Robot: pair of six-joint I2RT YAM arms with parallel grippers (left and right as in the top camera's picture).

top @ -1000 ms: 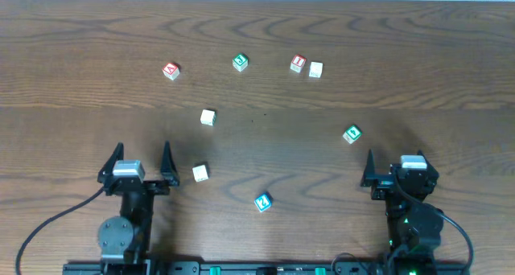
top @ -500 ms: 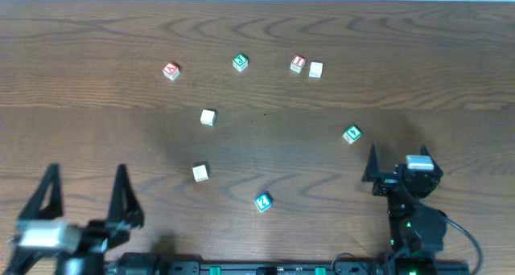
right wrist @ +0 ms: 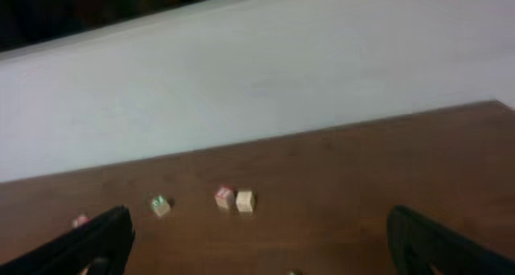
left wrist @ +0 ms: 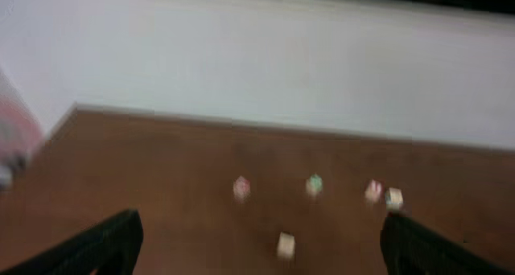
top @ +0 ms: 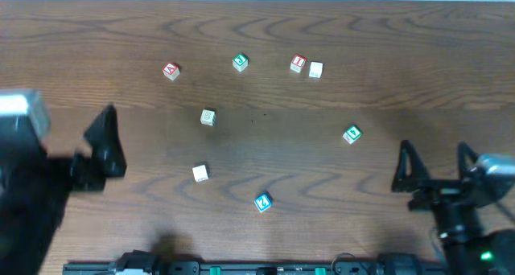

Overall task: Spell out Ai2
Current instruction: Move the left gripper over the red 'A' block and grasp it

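Left gripper (left wrist: 261, 220) and right gripper (top: 434, 151) hover over the near side of the table (top: 451, 58), jaws spread wide and empty; red A block (top: 170, 70) lies far left, red i block (top: 298, 63) far right-centre, blue 2 block (top: 262, 202) near centre.

This looks like a robotics lab bench rather than a home or shop. A broad dark brown wood-grain surface (top: 418, 50) fills the overhead view, bare except for a few small lettered wooden cubes (top: 170, 70) scattered over its middle. Along the surface's near edge runs a black metal mounting rail (top: 241, 267), and two black robot arms, one at the left (top: 24, 186) and one at the right (top: 467, 219), rise there, the right one showing a green indicator light (top: 485, 257). Beyond the surface's far edge stands a plain white wall (left wrist: 282, 66).
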